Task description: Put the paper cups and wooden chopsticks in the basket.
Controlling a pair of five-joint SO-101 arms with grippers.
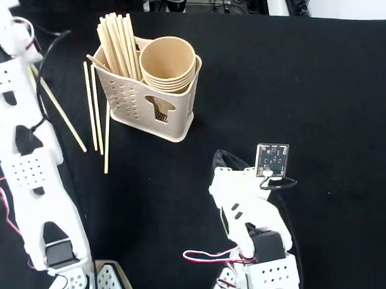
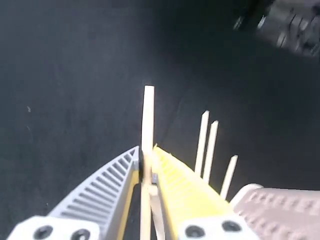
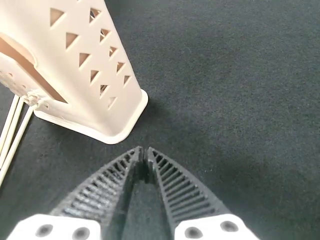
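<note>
The beige basket (image 1: 150,105) stands upright at the back left with stacked paper cups (image 1: 167,61) and a bundle of wooden chopsticks (image 1: 117,43) in it. Three loose chopsticks (image 1: 93,109) lie on the cloth just left of it, and their tips (image 2: 207,145) point away from my left gripper. My left gripper (image 2: 147,155) is shut on one chopstick (image 2: 148,115), which sticks out past the fingertips. A slanted chopstick (image 1: 61,114) leads out from under the left arm (image 1: 20,94). My right gripper (image 3: 145,152) is shut and empty, a short way in front of the basket (image 3: 95,65).
Black cloth covers the table (image 1: 309,91), with open room to the right of the basket. The right arm (image 1: 254,210) sits at the near middle. Cables and gear lie beyond the far edge.
</note>
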